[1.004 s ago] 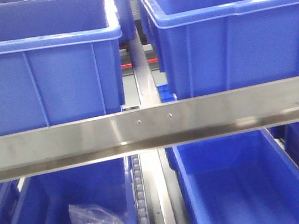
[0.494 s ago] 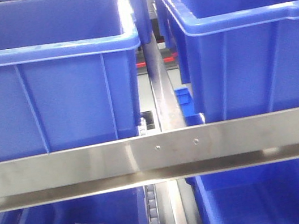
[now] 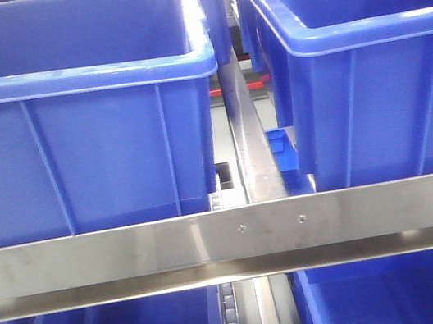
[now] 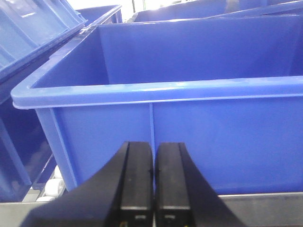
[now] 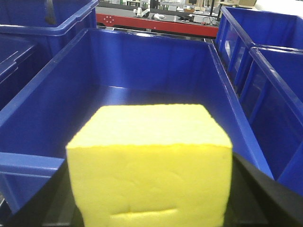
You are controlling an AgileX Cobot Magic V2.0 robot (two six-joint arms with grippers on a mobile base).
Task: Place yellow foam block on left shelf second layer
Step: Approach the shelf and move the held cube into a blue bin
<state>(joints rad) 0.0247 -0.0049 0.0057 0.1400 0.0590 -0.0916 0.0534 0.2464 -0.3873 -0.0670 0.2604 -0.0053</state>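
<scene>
Spongy yellow foam block [image 5: 150, 165], light and squashable, sits clamped in the right gripper [image 5: 151, 208] by its side faces (blue bin [image 5: 142, 71] at 12 o'clock); left gripper [image 4: 154, 182] is closed, empty.

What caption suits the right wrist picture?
Yellow foam block held between dark fingers, poised above an open blue bin.

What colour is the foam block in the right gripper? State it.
Bright yellow; the foam block shows best in the right wrist view.
</scene>
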